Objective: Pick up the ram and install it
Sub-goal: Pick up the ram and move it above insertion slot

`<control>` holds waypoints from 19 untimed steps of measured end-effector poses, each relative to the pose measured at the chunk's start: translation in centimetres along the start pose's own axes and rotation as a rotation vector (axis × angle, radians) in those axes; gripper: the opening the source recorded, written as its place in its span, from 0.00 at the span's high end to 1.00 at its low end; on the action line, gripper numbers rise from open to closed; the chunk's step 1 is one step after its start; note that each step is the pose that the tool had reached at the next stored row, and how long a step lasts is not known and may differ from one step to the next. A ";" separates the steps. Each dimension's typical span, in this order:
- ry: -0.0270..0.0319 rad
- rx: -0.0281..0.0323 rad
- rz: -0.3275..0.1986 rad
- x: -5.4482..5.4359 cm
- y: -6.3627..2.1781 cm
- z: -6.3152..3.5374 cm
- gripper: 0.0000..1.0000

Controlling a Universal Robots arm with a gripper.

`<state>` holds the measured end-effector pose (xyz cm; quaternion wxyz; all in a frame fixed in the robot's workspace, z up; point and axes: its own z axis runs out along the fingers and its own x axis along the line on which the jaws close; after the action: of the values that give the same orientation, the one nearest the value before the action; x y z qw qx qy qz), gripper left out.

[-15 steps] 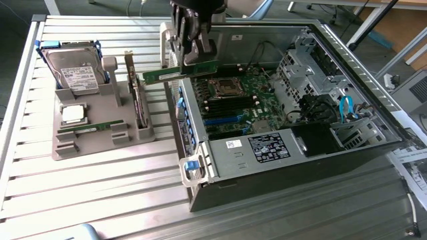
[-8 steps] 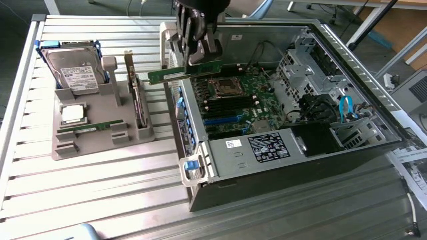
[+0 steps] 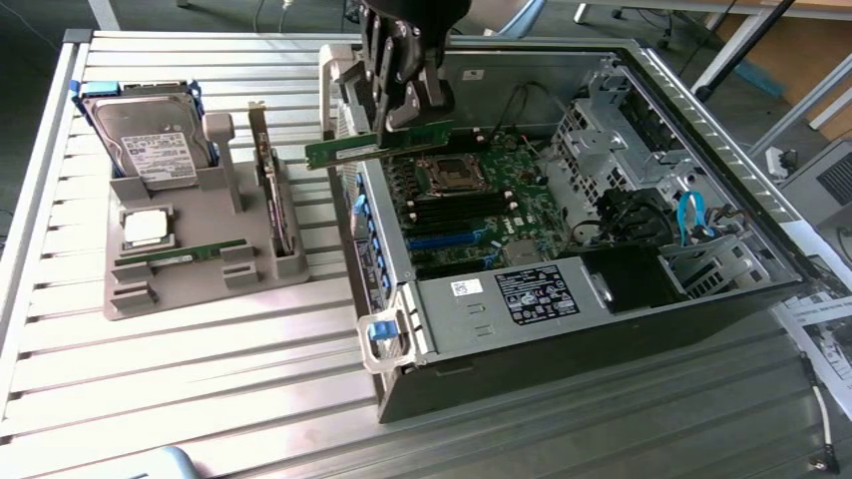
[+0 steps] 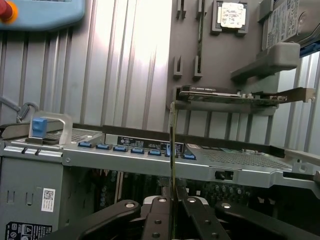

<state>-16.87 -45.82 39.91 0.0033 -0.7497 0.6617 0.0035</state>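
Note:
My gripper (image 3: 399,118) is shut on the ram (image 3: 377,146), a slim green stick. It hangs level in the air over the left wall of the open computer case (image 3: 600,329), just at the exterior view's left of the motherboard (image 3: 486,200). In the wrist view the ram (image 4: 172,150) shows edge-on, clamped between my fingers (image 4: 159,215), above the case's rim with its blue clips. A second, similar green stick (image 3: 180,254) lies in the grey holder (image 3: 200,284) on the table.
The grey holder also carries a hard drive (image 3: 154,140), a square silver CPU (image 3: 144,228) and an upright expansion card (image 3: 273,190). A blue latch (image 3: 382,334) sticks out at the case's corner. A pendant with a red button (image 4: 40,12) lies on the slatted table.

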 end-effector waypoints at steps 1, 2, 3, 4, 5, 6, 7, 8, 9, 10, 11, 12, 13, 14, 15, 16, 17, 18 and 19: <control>0.0001 0.0000 0.000 0.0 -0.10 0.01 0.86; 0.0000 -0.0001 0.000 0.0 -0.19 0.02 0.86; 0.0000 0.0000 0.000 0.0 -0.28 0.03 0.86; 0.0001 -0.0001 0.000 0.0 -0.38 0.04 0.86; 0.0000 0.0000 0.000 0.1 -0.46 0.05 0.86; 0.0001 -0.0001 0.000 0.1 -0.56 0.06 0.86; 0.0000 0.0000 0.000 0.1 -0.65 0.07 0.86; 0.0000 0.0000 0.000 0.1 -0.75 0.08 0.86; 0.0001 0.0000 0.000 0.1 -0.85 0.09 0.86; 0.0001 -0.0001 0.000 0.1 -0.96 0.10 0.86; 0.0000 0.0000 0.000 0.1 -1.06 0.11 0.86; 0.0001 0.0000 0.000 0.1 -1.17 0.12 0.86; 0.0000 0.0000 0.000 0.2 -1.27 0.14 0.86; 0.0000 0.0000 0.000 0.2 -1.36 0.15 0.86; 0.0000 0.0000 0.000 0.2 -1.46 0.16 0.86; 0.0000 0.0000 0.000 0.2 -1.55 0.17 0.86; 0.0000 0.0000 0.000 0.2 -1.65 0.18 0.86; 0.0000 0.0000 0.000 0.2 -1.73 0.18 0.86; 0.0000 0.0000 0.000 0.2 -1.83 0.20 0.86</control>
<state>-15.03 -45.82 39.71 0.0033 -0.7497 0.6618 0.0035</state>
